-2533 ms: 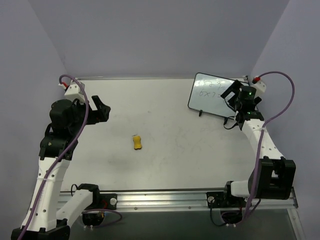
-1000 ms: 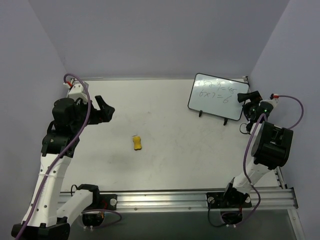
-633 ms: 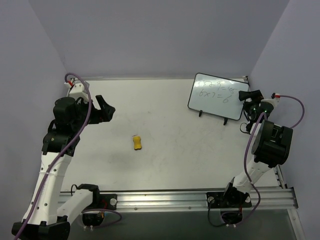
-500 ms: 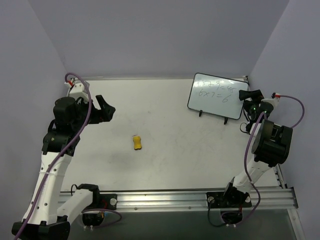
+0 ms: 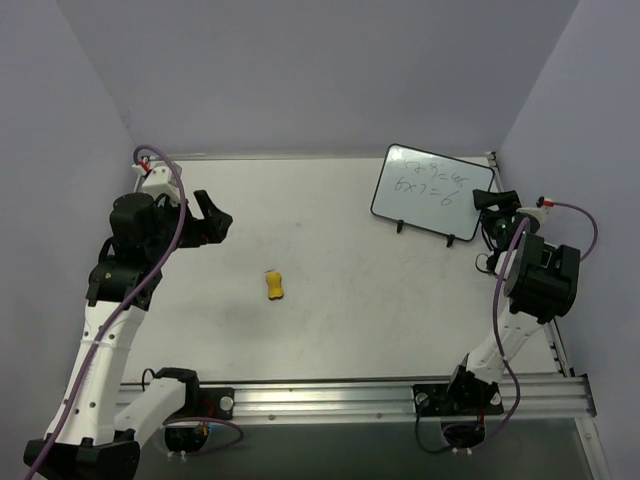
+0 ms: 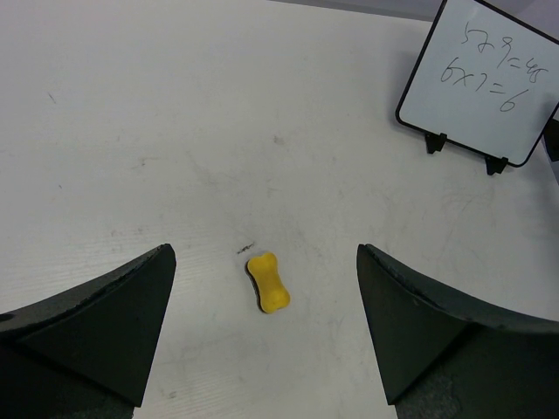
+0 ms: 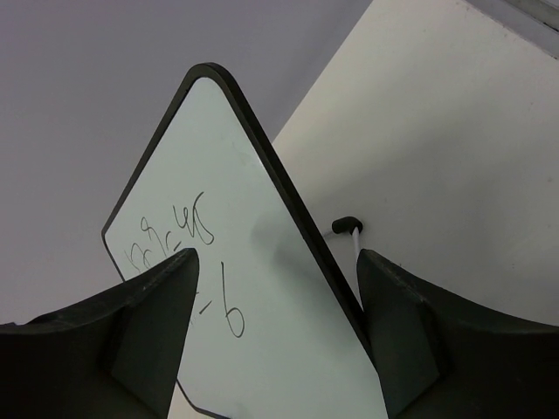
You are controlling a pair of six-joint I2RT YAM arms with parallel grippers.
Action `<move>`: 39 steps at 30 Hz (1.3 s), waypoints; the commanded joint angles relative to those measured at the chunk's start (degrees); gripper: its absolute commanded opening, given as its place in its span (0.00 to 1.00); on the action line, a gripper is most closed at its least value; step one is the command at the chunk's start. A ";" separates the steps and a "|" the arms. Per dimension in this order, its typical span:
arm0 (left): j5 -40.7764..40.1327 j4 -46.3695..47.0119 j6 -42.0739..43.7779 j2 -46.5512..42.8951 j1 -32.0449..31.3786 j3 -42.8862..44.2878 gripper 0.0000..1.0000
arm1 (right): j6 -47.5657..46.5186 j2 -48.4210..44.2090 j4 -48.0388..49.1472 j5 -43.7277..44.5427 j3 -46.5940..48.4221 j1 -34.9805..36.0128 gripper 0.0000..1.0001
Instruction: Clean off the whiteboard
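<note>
whiteboard (image 5: 432, 193): stands on small black feet (image 5: 400, 226) near the far right corner of the tabletop (image 5: 350, 290); leans back, its face turned toward the near edge; dark handwriting (image 5: 425, 180) in two rows covers the face

right gripper (image 5: 484, 205): level with the board's right edge, close to the right edge of the tabletop; jaws spread apart, nothing clamped; in the wrist view the board's black frame runs through the gap between the two fingers; whether either finger touches the board cannot be told

left gripper (image 5: 212, 222): held above the left part of the tabletop, well apart from the board; jaws wide and released, holding nothing

yellow eraser (image 5: 275, 285): small bone-shaped block lying flat left of the tabletop's centre; seen between the spread left fingers in the wrist view; untouched by either arm
</note>
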 commanded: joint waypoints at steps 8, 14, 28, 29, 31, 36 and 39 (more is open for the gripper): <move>1.01 3.79 -0.86 0.23 -0.25 -0.41 0.94 | 1.78 -0.70 11.49 -2.58 -3.86 0.93 0.52; 1.45 4.06 -1.30 1.02 -0.25 -0.59 0.94 | 2.75 -1.04 13.95 -2.58 -6.32 1.46 0.37; -0.74 7.65 -13.31 3.05 -0.69 -8.29 0.94 | 0.64 -8.34 16.59 -2.23 -16.69 3.75 0.24; -1.01 8.36 -14.56 2.87 -0.78 -9.54 0.94 | 0.55 -8.95 16.94 -2.32 -17.57 4.18 0.24; -2.75 10.21 -17.36 2.61 -1.30 -11.91 0.94 | 0.38 -9.40 16.94 -2.40 -18.27 4.71 0.24; -8.11 11.79 -21.68 4.27 -4.99 -17.54 0.94 | -1.20 -12.21 15.54 -1.70 -20.03 6.91 0.25; -15.75 11.18 -23.79 5.41 -10.52 -19.39 0.95 | -2.43 -14.67 13.26 -1.18 -20.65 7.26 0.25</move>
